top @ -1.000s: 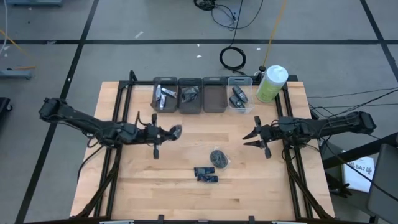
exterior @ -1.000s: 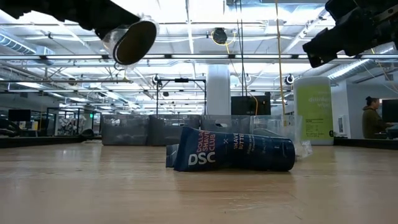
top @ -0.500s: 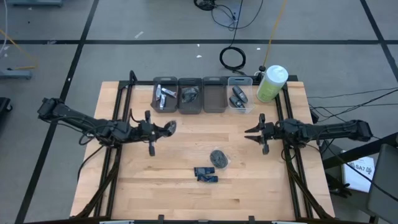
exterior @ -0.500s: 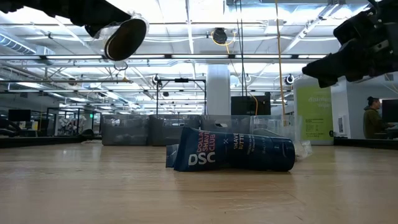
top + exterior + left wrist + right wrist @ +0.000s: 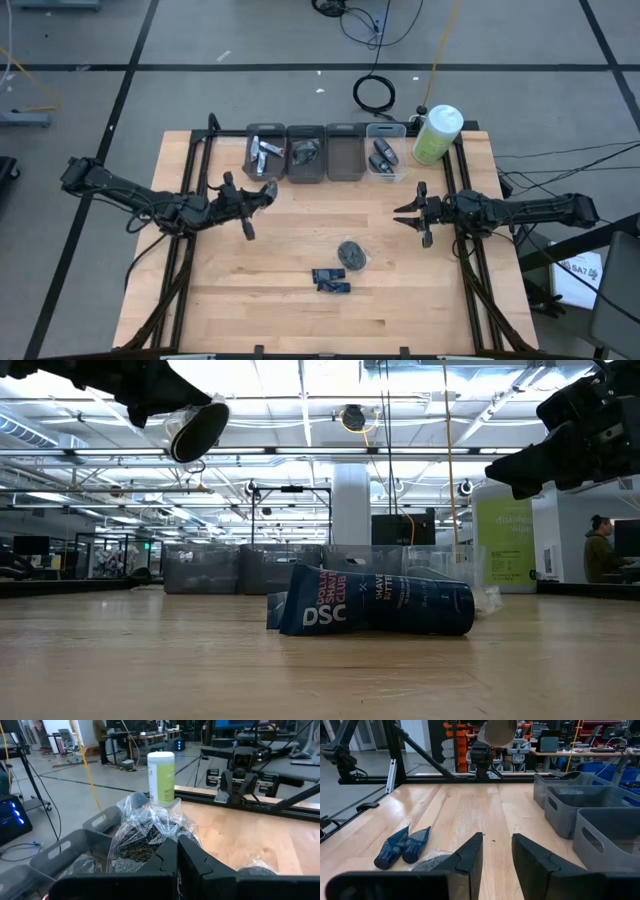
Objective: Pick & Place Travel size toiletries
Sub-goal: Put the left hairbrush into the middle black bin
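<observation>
Fingers of the left gripper (image 5: 262, 190) pinch a crinkly bagged disc (image 5: 268, 189) just short of the grey bins (image 5: 305, 153), seen from above; right gripper (image 5: 404, 214) waits spread apart, empty. Down low, the disc (image 5: 197, 430) hangs well above the surface, blue tubes (image 5: 375, 607) lying below. Left wrist: clear wrap (image 5: 150, 827) bunched over the fingers (image 5: 167, 860). It looks light, slippery, soft; gripping the disc's rim seems safest. Right wrist: fingers (image 5: 470, 855) parted over bare table, two tubes (image 5: 402, 846) off to the left.
</observation>
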